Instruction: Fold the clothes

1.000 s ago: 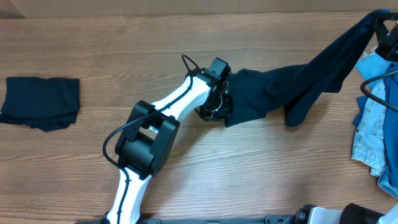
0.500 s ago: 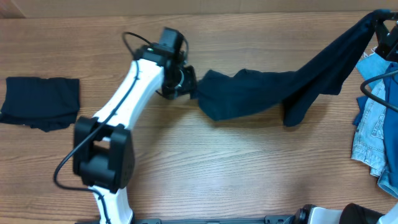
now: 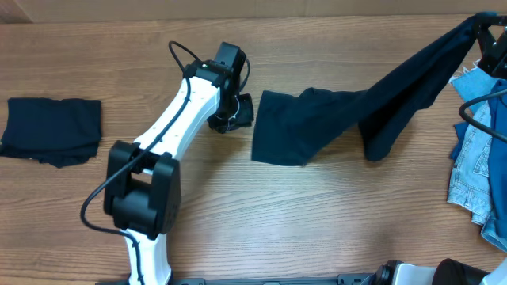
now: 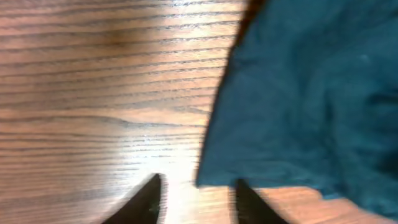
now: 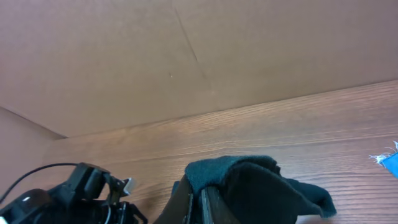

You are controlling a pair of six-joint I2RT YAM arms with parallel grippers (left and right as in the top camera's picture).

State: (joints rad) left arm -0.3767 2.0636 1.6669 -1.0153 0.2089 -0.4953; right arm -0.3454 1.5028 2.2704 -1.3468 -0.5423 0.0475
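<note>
A dark navy garment (image 3: 317, 119) stretches across the table from the middle up to the far right corner. Its left end lies flat on the wood. My left gripper (image 3: 244, 111) stands open just left of that end, touching nothing. In the left wrist view the cloth (image 4: 305, 93) has its corner just beyond my left gripper (image 4: 196, 202), with bare wood between the fingers (image 4: 146, 199). My right gripper (image 3: 480, 24) holds the garment's other end raised. It is shut (image 5: 202, 199) on a bunched fold of the navy cloth (image 5: 261, 183).
A folded navy piece (image 3: 51, 131) lies at the far left of the wooden table (image 3: 317, 222). Light-blue denim pieces (image 3: 475, 166) are heaped at the right edge. A brown wall (image 5: 186, 56) rises behind the table.
My left gripper dragged the garment's end leftward and away from me, then opened and let it go. That end now lies flat. The right gripper has stayed put.
</note>
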